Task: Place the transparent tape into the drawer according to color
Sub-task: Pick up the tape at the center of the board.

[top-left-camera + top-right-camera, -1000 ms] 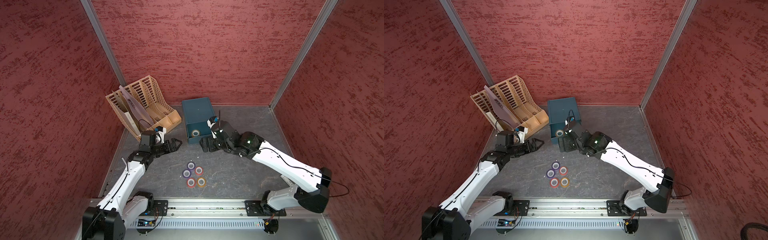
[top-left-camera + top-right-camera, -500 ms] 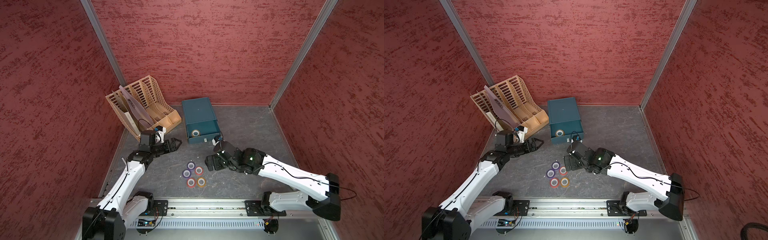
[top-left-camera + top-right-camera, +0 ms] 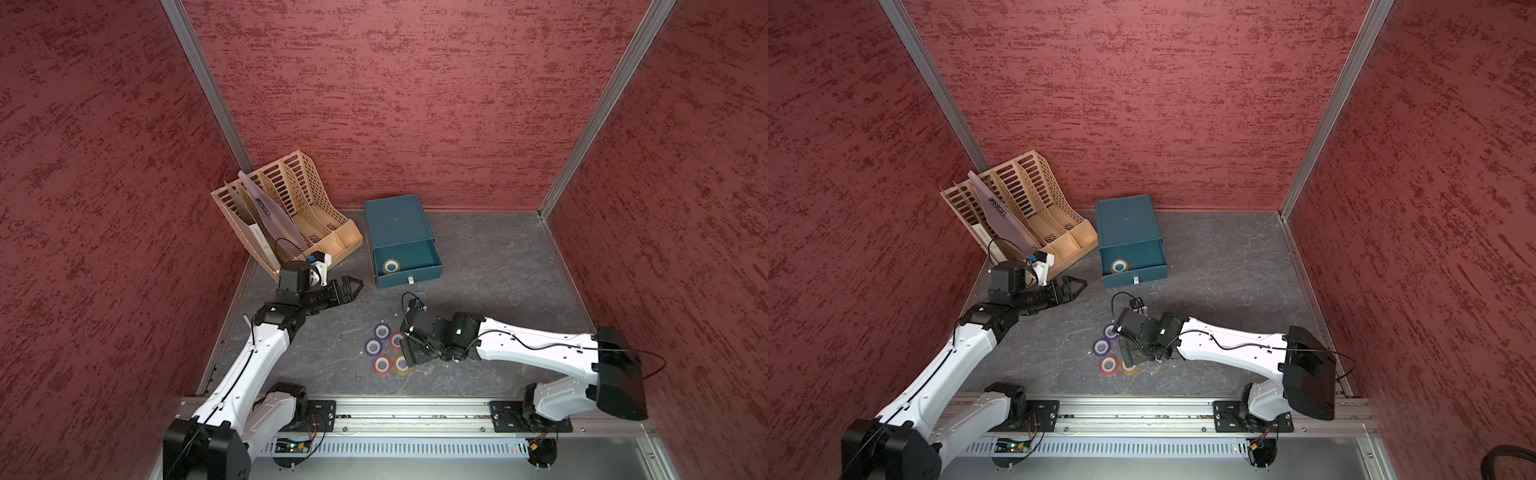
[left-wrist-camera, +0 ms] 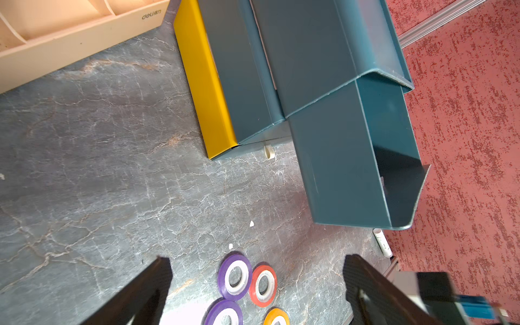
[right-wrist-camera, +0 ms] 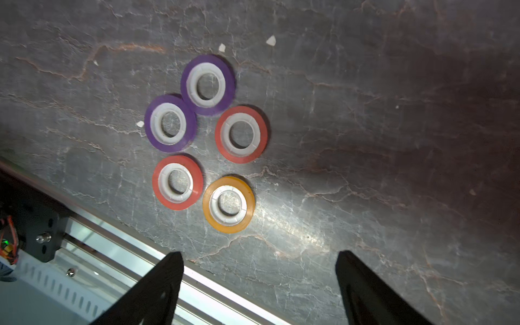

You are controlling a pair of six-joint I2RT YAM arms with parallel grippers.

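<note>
Though touching nothing, right tool (image 5: 259, 253) spread wide by tape rolls (image 5: 219, 135), left tool (image 4: 256, 257) likewise spread

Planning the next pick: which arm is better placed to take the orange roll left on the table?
Right. The right gripper, open, hangs beside the roll cluster, close to the orange roll; the left gripper, also open, sits farther off by the file rack.

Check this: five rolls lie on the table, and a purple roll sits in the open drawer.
Wrong colour: the roll in the drawer is orange-yellow, not purple, as both top views show. Five rolls do lie on the table.
</note>
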